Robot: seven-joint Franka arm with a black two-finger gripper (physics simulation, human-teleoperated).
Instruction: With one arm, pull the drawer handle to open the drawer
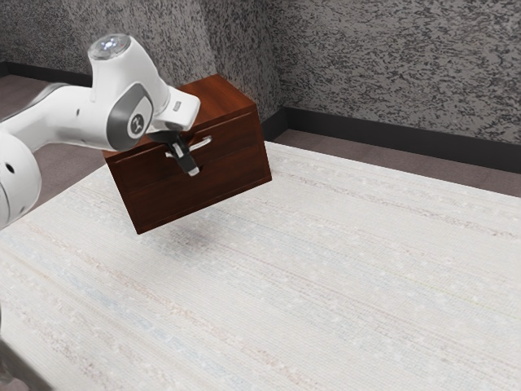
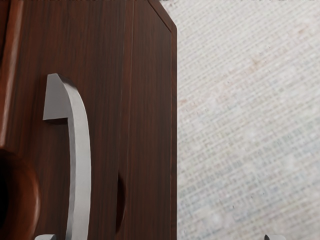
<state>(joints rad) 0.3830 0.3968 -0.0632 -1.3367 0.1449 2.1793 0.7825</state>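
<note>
At the cabinet (image 1: pixel 213 177) on the table (image 1: pixel 350 277), the end effector (image 1: pixel 186 159) gapes wide by the handle (image 2: pixel 80 150), empty.

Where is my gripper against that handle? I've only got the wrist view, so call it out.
Observer: The gripper is right at the handle, over its end toward the exterior view's left.
Operator: Now give me the drawer's state.
Observer: The drawer front looks flush with the cabinet, so it is not yet pulled out.
Operator: Report what lies ahead of it.
Observer: The table stretches well out in front of the cabinet, toward the exterior view's lower right.
</note>
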